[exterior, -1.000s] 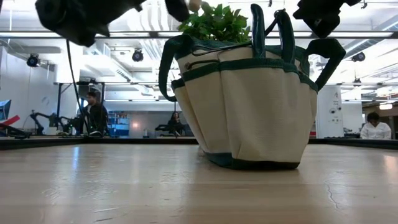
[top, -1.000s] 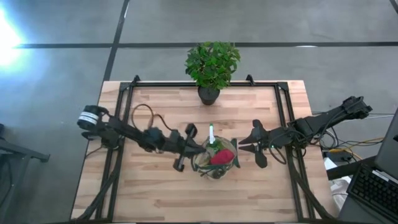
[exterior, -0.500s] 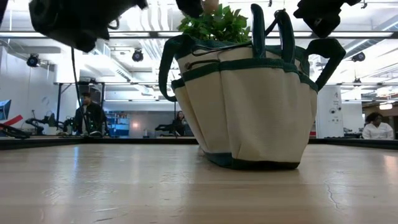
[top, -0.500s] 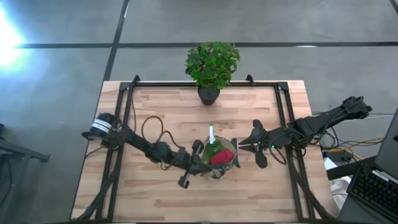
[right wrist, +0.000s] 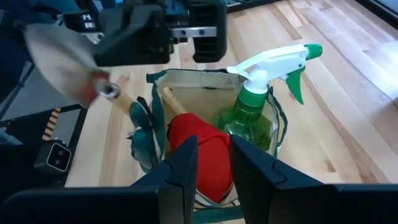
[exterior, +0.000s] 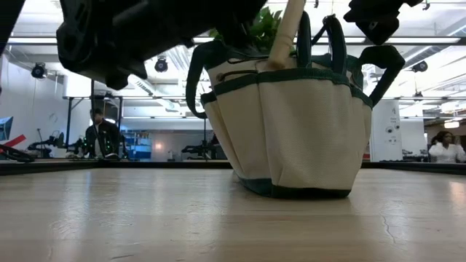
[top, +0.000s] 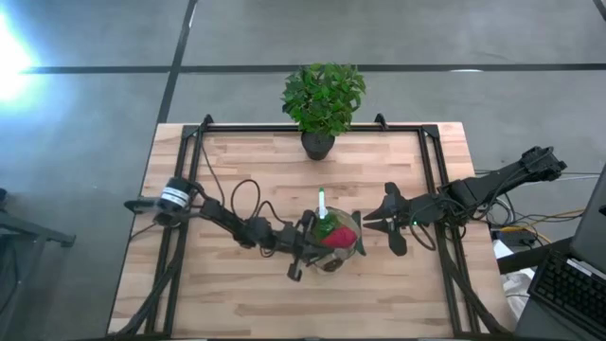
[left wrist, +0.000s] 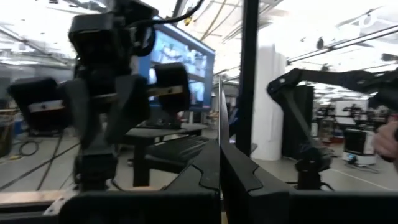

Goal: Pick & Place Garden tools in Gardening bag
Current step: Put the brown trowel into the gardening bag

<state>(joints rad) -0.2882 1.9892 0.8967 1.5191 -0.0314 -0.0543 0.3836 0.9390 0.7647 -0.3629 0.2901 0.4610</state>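
Observation:
The khaki gardening bag [top: 333, 254] [exterior: 291, 131] stands on its base on the table at mid-right. A red glove [right wrist: 205, 149] and a green spray bottle [right wrist: 255, 99] sit inside it. My left gripper [top: 308, 248] [left wrist: 219, 168] is at the bag's left rim, shut on a wooden-handled trowel [right wrist: 56, 56]. The trowel's handle [exterior: 282, 40] slants down outside the bag, at its near side. My right gripper [top: 367, 222] [right wrist: 213, 168] is at the bag's right rim, part open at a green bag handle [exterior: 380, 62]. My left gripper pinches the trowel by its thin metal part [left wrist: 219, 112], seen edge-on between the two fingers. The blade [right wrist: 56, 56] sticks up and out. The wooden handle hangs slanting below, its free end outside the bag's mouth [exterior: 273, 65]. My right gripper faces the bag's right-hand green handle [exterior: 380, 62] from the table's right side, above the rim. The handle stands up under the gripper. The fingers [right wrist: 180, 174] hold nothing in the wrist view.
A potted leafy plant [top: 322, 95] stands at the table's far edge, behind the bag. A black frame [top: 189, 161] runs around the tabletop. Bare wood lies near and to the left of the bag [top: 227, 294]. People show in the room beyond [exterior: 102, 135].
My left gripper has gone toward the table's right and near edge, to the bag's left rim, and has come down. The trowel's wooden handle, which was above the bag, now reaches down outside the bag's mouth, at its near side.

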